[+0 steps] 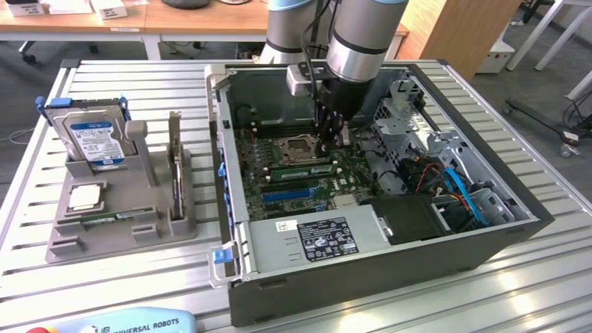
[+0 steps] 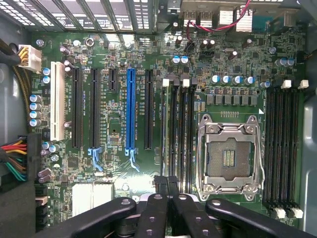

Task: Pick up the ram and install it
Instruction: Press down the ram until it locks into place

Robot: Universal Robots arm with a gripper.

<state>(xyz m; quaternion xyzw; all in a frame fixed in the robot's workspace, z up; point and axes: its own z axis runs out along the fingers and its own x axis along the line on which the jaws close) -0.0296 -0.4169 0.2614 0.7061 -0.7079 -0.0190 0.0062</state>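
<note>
My gripper (image 1: 335,141) hangs inside the open computer case (image 1: 481,229), low over the motherboard (image 2: 114,124). In the wrist view its black fingertips (image 2: 167,184) are pressed together with nothing between them, above one end of the memory slots (image 2: 177,129) beside the empty processor socket (image 2: 229,157). One green ram (image 1: 298,168) sits in a slot just in front of that socket, next to the gripper. I cannot tell whether the fingers touch it. A second ram stick (image 1: 102,220) lies in the grey holder (image 1: 120,239) on the exterior view's left.
The grey holder also carries a hard drive with a blue-white label (image 1: 91,139) and a square silver processor (image 1: 83,196). Inside the case, the power supply (image 1: 315,239), drive cage (image 1: 407,128) and blue and orange cables (image 1: 462,191) crowd around the board.
</note>
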